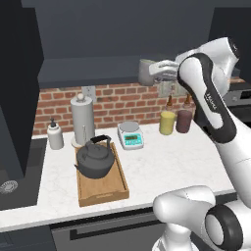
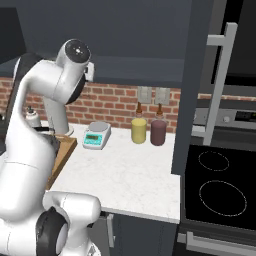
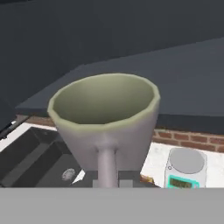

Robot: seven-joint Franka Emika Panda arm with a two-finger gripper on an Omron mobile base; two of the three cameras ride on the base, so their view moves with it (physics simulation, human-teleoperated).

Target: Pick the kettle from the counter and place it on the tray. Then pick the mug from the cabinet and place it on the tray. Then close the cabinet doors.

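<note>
The grey-green mug [image 1: 145,72] hangs high above the counter [image 1: 162,166], level with the lower edge of the dark cabinet [image 1: 88,34]. My gripper [image 1: 158,72] is shut on it from the right. In the hand view the mug [image 3: 105,116] is close up, its mouth open towards the camera and its handle [image 3: 107,162] pointing down at my hand. The dark kettle [image 1: 96,159] sits on the wooden tray [image 1: 104,192], below and left of the mug. Both cabinet doors stand open: one at the left [image 1: 17,98], the other at the right [image 2: 199,85] with its silver bar handle [image 2: 220,82].
Along the brick wall stand a soap bottle [image 1: 55,135], a paper towel roll [image 1: 82,117], a kitchen scale [image 1: 131,135], a yellow canister [image 1: 167,122] and a maroon canister [image 1: 184,121]. A sink [image 1: 12,188] lies left of the counter. A black stovetop [image 2: 220,192] lies to its right.
</note>
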